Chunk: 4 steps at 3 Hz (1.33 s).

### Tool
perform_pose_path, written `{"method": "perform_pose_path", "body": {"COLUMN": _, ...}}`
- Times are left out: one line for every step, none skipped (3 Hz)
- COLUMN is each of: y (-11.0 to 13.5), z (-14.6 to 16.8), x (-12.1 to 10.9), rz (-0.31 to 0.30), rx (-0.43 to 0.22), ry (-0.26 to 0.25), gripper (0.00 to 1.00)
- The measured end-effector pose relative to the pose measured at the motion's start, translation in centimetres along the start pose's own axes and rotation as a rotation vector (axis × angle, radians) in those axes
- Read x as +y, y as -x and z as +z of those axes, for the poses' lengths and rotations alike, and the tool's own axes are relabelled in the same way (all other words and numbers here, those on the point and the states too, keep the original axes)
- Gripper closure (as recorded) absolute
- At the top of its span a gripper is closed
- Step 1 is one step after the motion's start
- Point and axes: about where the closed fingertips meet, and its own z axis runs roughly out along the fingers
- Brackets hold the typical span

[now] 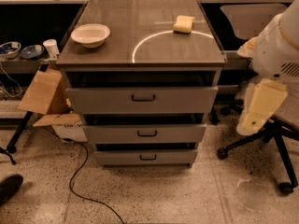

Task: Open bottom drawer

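The grey cabinet has three drawers stacked under its top. The bottom drawer [145,157] is the lowest and has the shortest front, with a small black bar handle [148,157] at its centre. Its front stands about in line with the two above, with a dark gap over it. My gripper [256,115] is the cream part hanging from the white arm [279,50] at the right edge. It is well to the right of the cabinet, above the height of the cabinet top, and touches nothing.
A white bowl [90,34] and a yellow sponge [183,24] lie on the cabinet top [140,55]. An office chair base [261,146] stands at the right under my arm. A cardboard box [44,92] and a black cable [77,171] are at the left.
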Motion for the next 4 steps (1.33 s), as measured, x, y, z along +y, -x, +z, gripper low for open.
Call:
{"method": "perform_pose_path", "body": {"y": 3.5, "z": 9.9, "x": 1.5, "rz": 0.006, "rx": -0.033, "ry": 0.041, "gripper": 0.0}}
{"method": "perform_pose_path", "body": {"y": 7.1, "z": 18.5, "x": 2.3, "rz": 0.002, "rx": -0.064, "ry": 0.077, "gripper": 0.0}}
{"method": "perform_pose_path", "body": {"y": 13.6, "z": 31.9, "x": 4.9, "rz": -0.001, "rx": -0.112, "ry": 0.138, "gripper": 0.0}}
{"method": "perform_pose_path", "body": {"y": 18.5, "z": 39.5, "x": 5.7, "rz": 0.029, "rx": -0.162, "ry": 0.143, "gripper": 0.0}}
